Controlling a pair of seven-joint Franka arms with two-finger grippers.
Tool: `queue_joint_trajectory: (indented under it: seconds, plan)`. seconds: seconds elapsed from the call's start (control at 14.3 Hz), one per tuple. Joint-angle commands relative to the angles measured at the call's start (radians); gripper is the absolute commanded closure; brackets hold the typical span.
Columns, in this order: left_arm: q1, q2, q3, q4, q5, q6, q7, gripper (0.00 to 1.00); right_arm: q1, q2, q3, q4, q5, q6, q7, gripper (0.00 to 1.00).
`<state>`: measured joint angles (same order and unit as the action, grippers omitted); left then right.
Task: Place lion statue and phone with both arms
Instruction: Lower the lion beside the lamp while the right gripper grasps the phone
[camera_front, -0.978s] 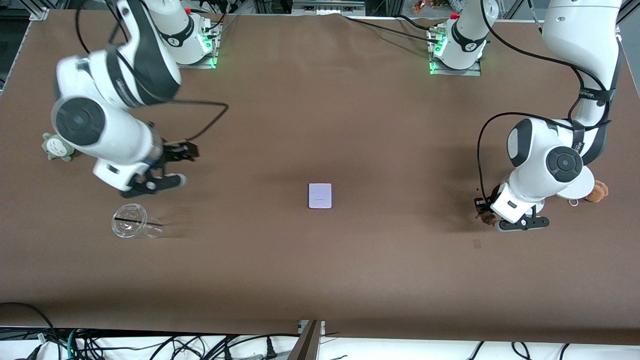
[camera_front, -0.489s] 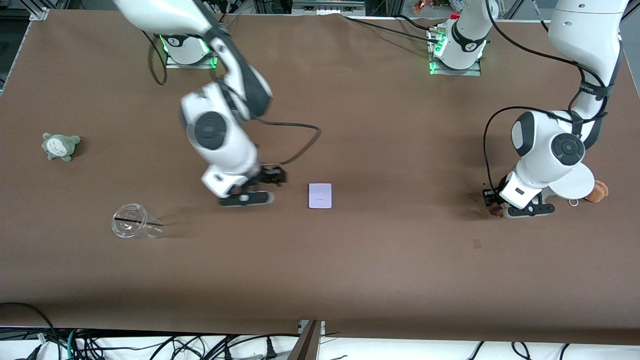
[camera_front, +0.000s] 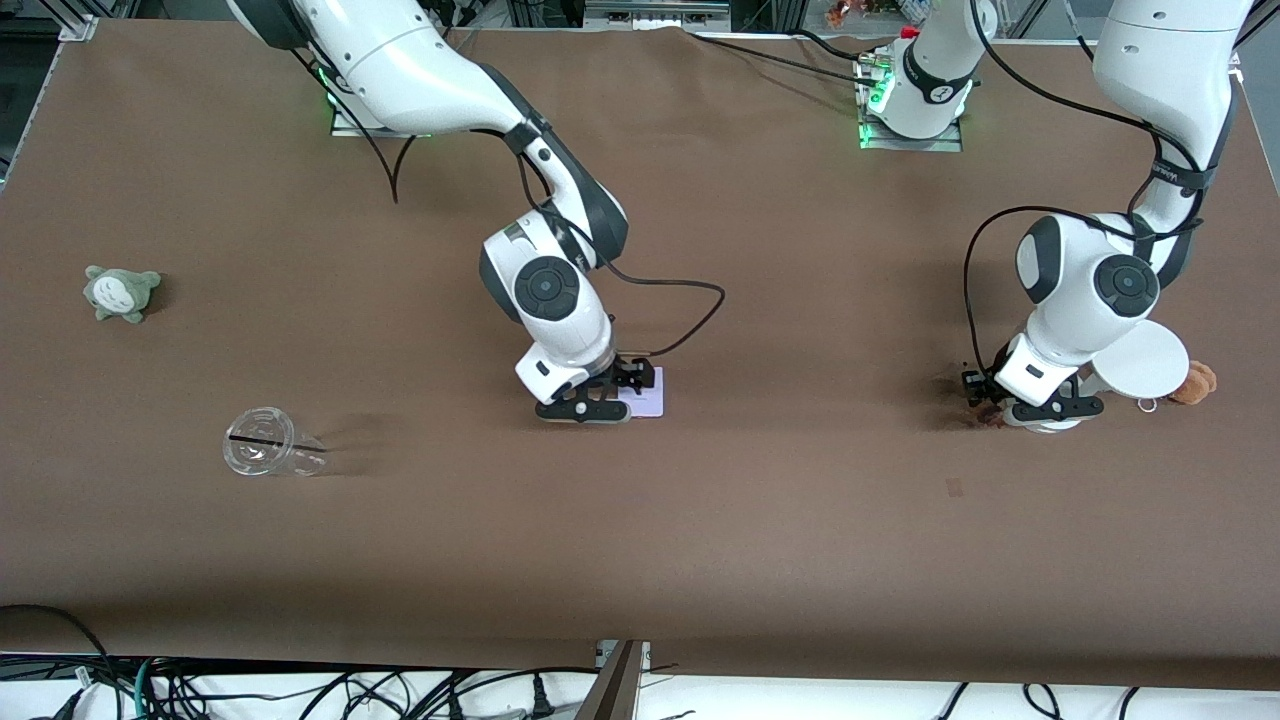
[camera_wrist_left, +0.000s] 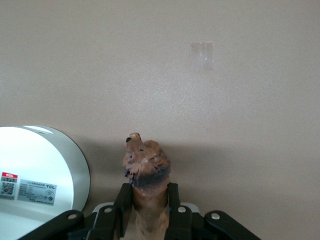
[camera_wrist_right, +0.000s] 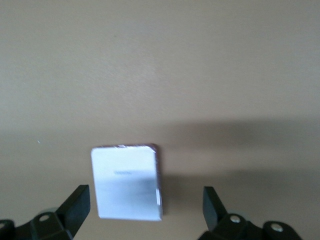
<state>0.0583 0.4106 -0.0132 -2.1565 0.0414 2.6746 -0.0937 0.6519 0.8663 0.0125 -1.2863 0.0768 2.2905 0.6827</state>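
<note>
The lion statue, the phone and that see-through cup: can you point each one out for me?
lion statue (camera_wrist_left: 145, 165): left wrist view, on its dark mane, between the left gripper's fingers.
phone (camera_wrist_right: 127, 182): right wrist view, middle of its flat pale face.
clear cup (camera_front: 262, 453): front view, on its round rim.

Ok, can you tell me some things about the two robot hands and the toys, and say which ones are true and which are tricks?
1. The left gripper has its fingers shut on the lion statue. True.
2. The right gripper is squeezing the phone. False: its fingers are open, one on each side of the phone, which lies flat on the table.
3. The clear plastic cup stands upright. False: it lies on its side.
4. The grey plush toy sits toward the right arm's end of the table. True.
5. The phone is nearer the left arm's end than the lion statue. False: the lion statue is.
</note>
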Motion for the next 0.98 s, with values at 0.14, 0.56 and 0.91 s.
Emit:
queue_joint_trajectory:
  seconds: [0.14,0.56,0.91]
  plan:
    - [0.021,-0.021,-0.010,-0.048,-0.015,0.060,0.042,1.00,0.067,0.137,-0.034,0.113,-0.008,0.095,0.101,0.00]
    - [0.028,-0.007,-0.010,-0.039,-0.005,0.077,0.048,0.71,0.098,0.166,-0.057,0.125,-0.069,0.101,0.117,0.00]
    - [0.025,-0.053,-0.010,-0.037,-0.003,0.051,0.045,0.00,0.115,0.174,-0.057,0.122,-0.086,0.101,0.149,0.00]
